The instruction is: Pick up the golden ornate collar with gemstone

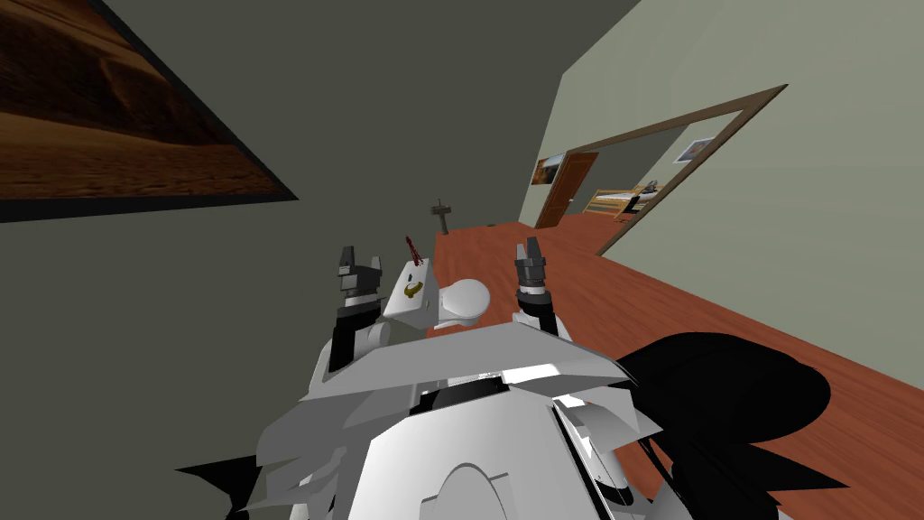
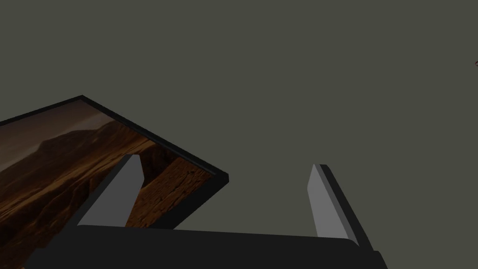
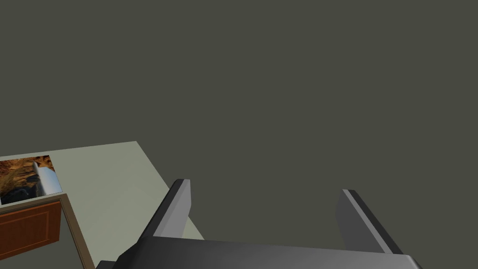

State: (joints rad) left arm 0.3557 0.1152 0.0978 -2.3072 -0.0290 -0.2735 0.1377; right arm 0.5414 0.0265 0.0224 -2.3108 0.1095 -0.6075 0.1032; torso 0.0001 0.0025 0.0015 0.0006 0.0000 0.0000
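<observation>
Centre frame, the left gripper (image 1: 359, 260) and right gripper (image 1: 529, 246) are hanging with fingers spread, holding nothing. Between them the golden collar (image 1: 412, 290) is lying on a white toilet tank (image 1: 402, 312). It is probably light, stiff and slippery, best pinched across its band.

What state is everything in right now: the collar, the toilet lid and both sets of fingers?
Collar: lying on the tank, not held.
Toilet lid: down.
Left gripper: fingers open, empty, raised left of the tank.
Right gripper: fingers open, empty, raised right of the toilet lid.
</observation>
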